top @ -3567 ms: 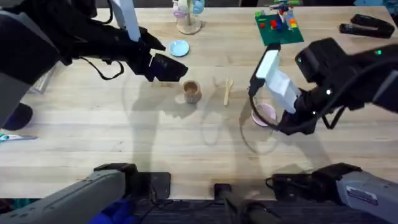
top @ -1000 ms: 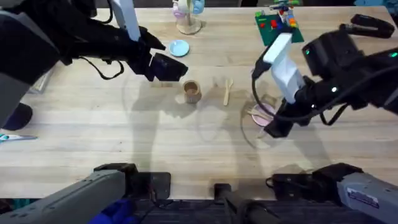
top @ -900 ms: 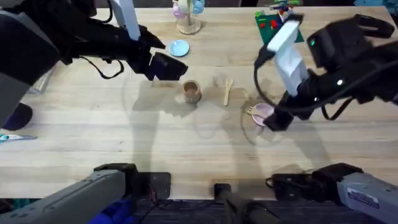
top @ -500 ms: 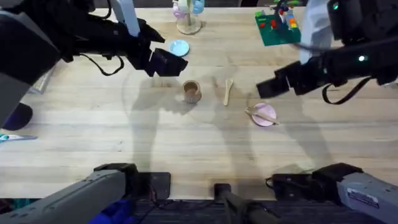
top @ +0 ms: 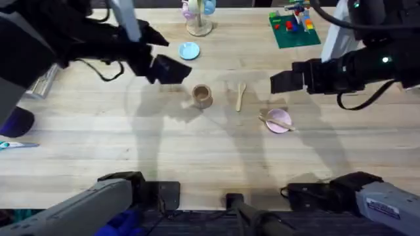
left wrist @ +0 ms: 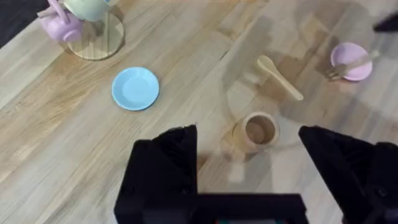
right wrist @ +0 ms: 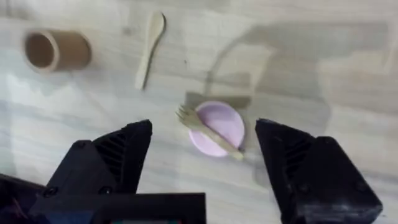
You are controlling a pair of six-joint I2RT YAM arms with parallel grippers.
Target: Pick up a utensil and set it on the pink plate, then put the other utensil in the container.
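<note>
Wooden table carries everything here, with both arms held up above it. Right gripper has lifted clear and pulled back toward the green block board; a few seconds ago it was pressed low over the plate. Its fingers stand wide apart and empty. Left gripper hangs near the cup, also spread open and holding nothing, having barely shifted over the same stretch.

Plate sits right of centre, and the fork now lies across it, tines hanging off one rim, handle reaching past the other. That looks like step one finished: the fork is released and resting on pink.

Cup stands upright and open, well left of the plate, with nothing visible inside it. Spoon lies flat on the wood between cup and plate, untouched, bowl end pointing away from the bases. It is what remains, and the right gripper is the closer one to take it.
</note>
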